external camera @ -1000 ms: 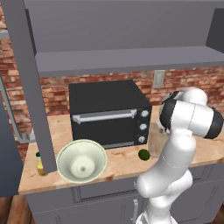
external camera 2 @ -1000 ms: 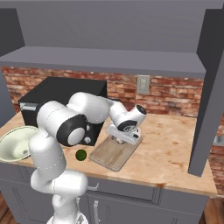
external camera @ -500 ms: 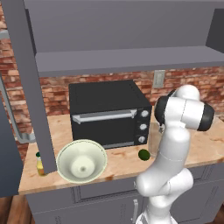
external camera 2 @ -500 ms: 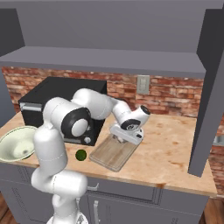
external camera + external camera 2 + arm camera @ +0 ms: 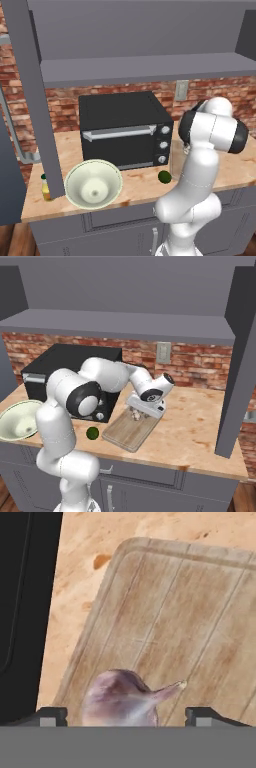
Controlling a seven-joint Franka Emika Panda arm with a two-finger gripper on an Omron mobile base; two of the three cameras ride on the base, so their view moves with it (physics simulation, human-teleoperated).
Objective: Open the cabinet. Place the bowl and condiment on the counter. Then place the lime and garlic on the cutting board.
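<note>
Hand view shows garlic [image 5: 120, 698] between open gripper [image 5: 126, 716].

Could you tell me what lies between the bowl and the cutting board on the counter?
In the right base view, the lime sits on the counter between the bowl and the cutting board.

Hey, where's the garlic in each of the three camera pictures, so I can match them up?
Left base view: I cannot make it out; the arm stands in front of that spot.
Right base view: the garlic lies on the cutting board, just under the gripper.
Hand view: the garlic sits at bottom centre, between the open jaws, on the board.
Shared landmark: the black oven, left of the board.
</note>
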